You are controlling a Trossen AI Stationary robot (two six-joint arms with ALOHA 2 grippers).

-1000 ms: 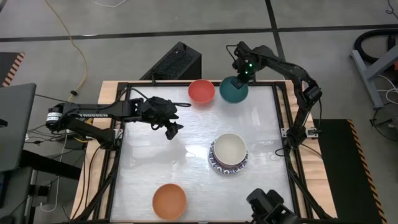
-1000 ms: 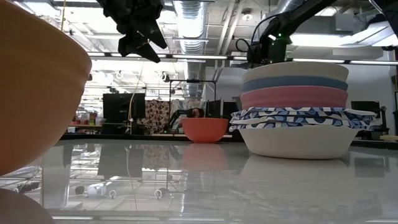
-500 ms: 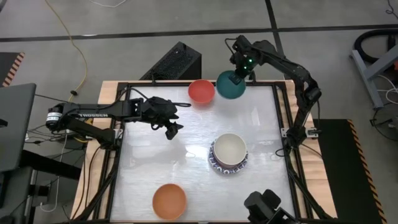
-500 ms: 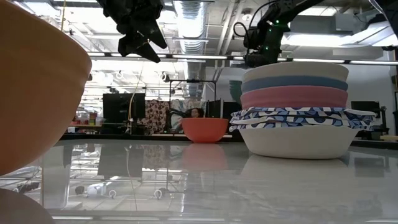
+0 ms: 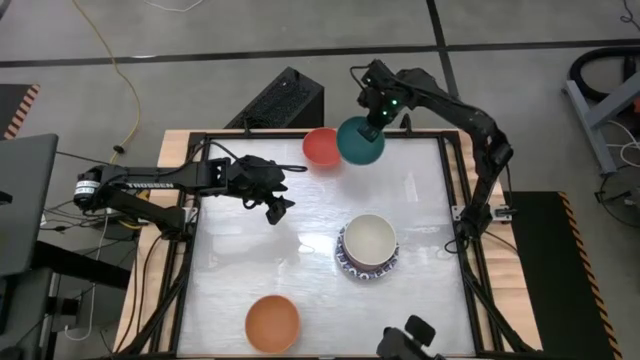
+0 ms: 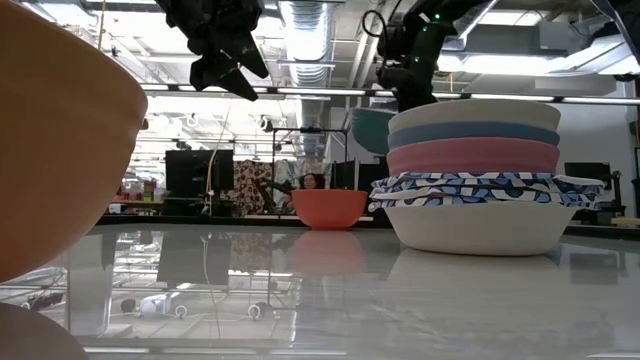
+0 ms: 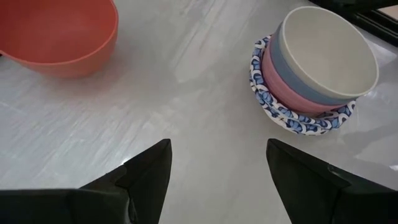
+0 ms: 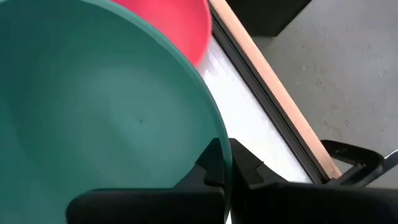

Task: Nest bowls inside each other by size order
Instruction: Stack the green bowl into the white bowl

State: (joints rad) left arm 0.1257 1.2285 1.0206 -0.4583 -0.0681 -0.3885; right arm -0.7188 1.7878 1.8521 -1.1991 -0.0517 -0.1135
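While the right gripper (image 5: 373, 117) pinches the teal bowl (image 5: 359, 141) by its rim, lifted at the table's far edge beside the red bowl (image 5: 321, 146), the stack (image 5: 369, 248) lies toward the near side, w/ left gripper (image 5: 279, 208) hanging part open mid-table.

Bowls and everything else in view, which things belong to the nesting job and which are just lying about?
Job things:
teal bowl, pinched at its rim by the right gripper
red bowl
orange bowl
stack of cream, blue, pink and patterned bowls
left gripper, open, waiting over the table

Lying about:
black box and yellow cable on the floor
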